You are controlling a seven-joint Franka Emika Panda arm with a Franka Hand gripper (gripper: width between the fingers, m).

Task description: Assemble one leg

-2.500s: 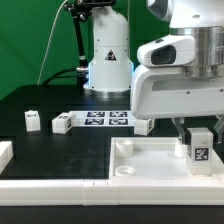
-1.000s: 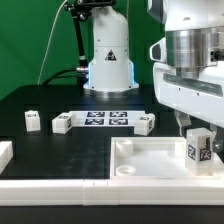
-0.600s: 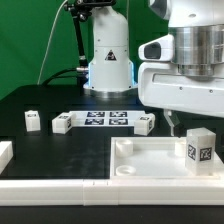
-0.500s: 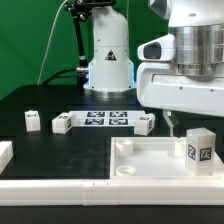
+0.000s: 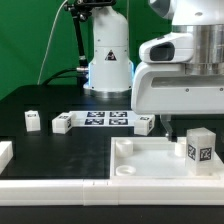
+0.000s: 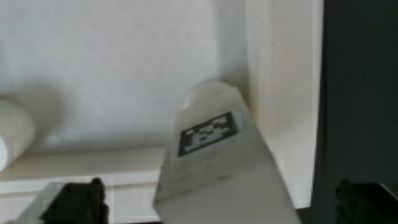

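Note:
A leg (image 5: 201, 148), a small white post with a tag on its face, stands upright in the corner of the wide white panel (image 5: 150, 165) at the exterior view's right. My gripper (image 5: 185, 124) hangs right over it, open and empty. In the wrist view the leg (image 6: 214, 150) stands between my two dark fingertips (image 6: 80, 200), with a gap on each side; my gripper (image 6: 222, 207) touches nothing. Part of the panel's wall (image 6: 285, 60) shows beside the leg.
Three more legs lie on the black table: one at the left (image 5: 32, 120), one by the marker board's left end (image 5: 62, 123), one by its right end (image 5: 145, 124). The marker board (image 5: 105, 119) lies in the middle. A white piece (image 5: 5, 152) sits at the left edge.
My gripper has let go of the leg and turned. The leg stays upright in the panel's corner.

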